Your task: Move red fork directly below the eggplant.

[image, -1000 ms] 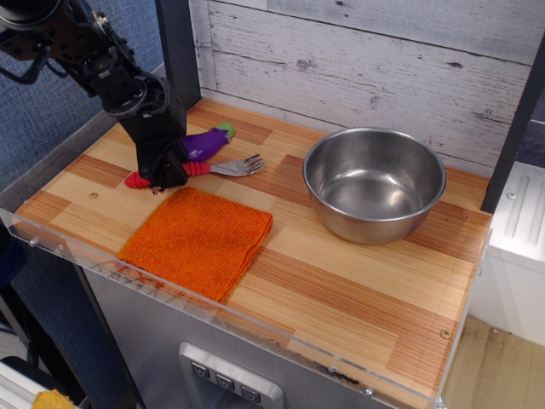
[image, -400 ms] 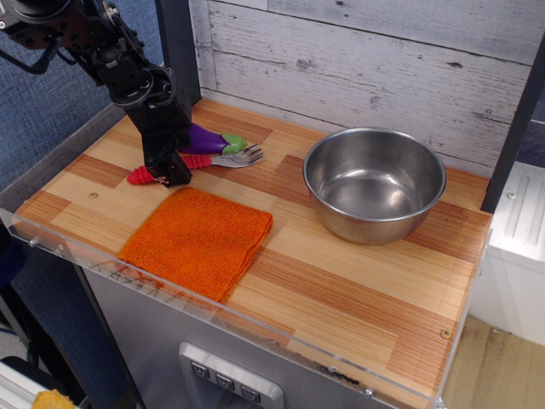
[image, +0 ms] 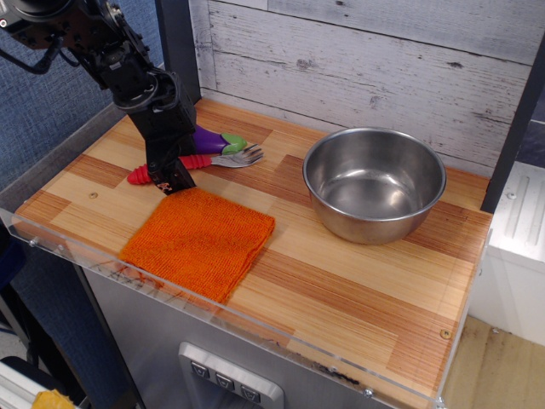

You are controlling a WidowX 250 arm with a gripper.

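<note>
The table [image: 341, 281] has a top of wooden strips in light and reddish tones, with a clear plastic edge along the front. Behind it stands a wall of whitewashed planks [image: 366, 60], and on the left there is a blue textile panel [image: 51, 111]. A dark post [image: 177, 47] rises at the back left corner. On the right side of the table sits a steel bowl [image: 375, 183]. Near the front left lies a folded orange cloth [image: 197, 241].

The red fork [image: 197, 162] lies at the back left, its tines pointing right toward the bowl, and its handle end shows left of the arm. The eggplant [image: 213, 141] lies just behind it, partly hidden by the arm; the two seem to touch, but I cannot tell for sure.

The gripper [image: 174, 181] is low, at the back edge of the cloth and just in front of the fork handle. Whether its jaws are spread or pressed together I cannot tell.

Compared with one second ago, the gripper has moved a little forward off the fork handle, toward the cloth. The fork and the eggplant have shifted slightly.
</note>
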